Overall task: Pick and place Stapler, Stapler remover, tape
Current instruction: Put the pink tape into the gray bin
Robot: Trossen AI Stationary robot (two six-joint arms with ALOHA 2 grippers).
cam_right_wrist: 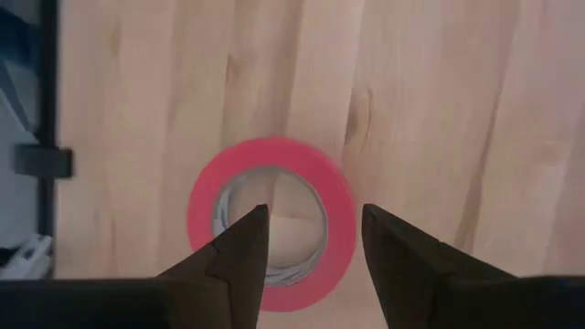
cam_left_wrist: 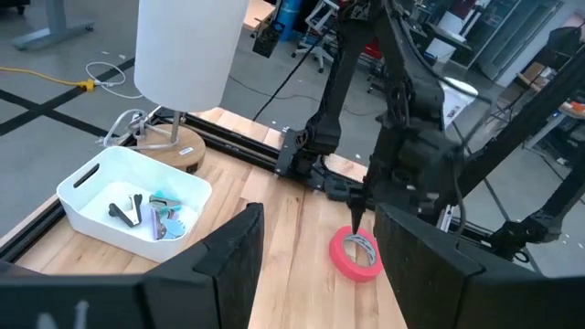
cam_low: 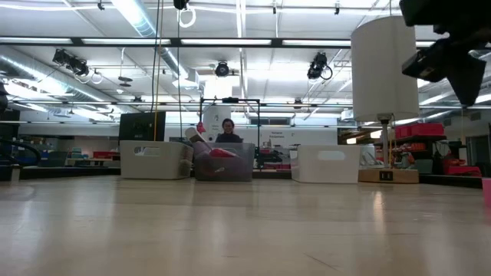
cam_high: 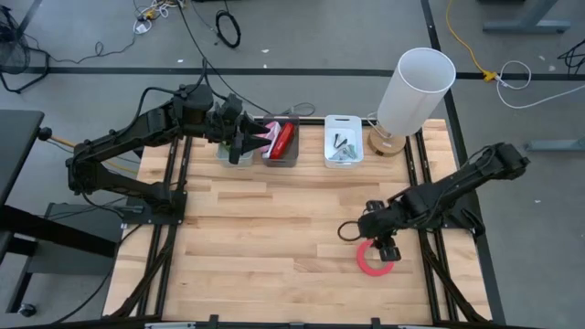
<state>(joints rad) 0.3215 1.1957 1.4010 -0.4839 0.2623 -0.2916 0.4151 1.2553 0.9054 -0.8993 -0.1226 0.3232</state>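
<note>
A red-pink tape roll [cam_high: 370, 260] lies flat on the wooden table near the front right; it also shows in the right wrist view [cam_right_wrist: 271, 219] and the left wrist view [cam_left_wrist: 356, 252]. My right gripper [cam_high: 385, 243] hovers above it, open and empty [cam_right_wrist: 311, 219], one finger over the roll's open centre and the other past its outer rim. My left gripper [cam_high: 239, 139] hangs open and empty [cam_left_wrist: 320, 228] above the bins at the far left. A red stapler [cam_high: 285, 139] lies in the grey bin. Stapler removers [cam_left_wrist: 151, 210] lie in the white bin. I cannot make out the green rolls.
Three bins stand in a row along the far edge: a clear one [cam_high: 227, 152], a grey one [cam_high: 281, 157] and a white one [cam_high: 343, 157]. A lamp with a white shade [cam_high: 416, 87] stands on its wooden base at the far right. A person [cam_low: 228, 132] is in the room behind.
</note>
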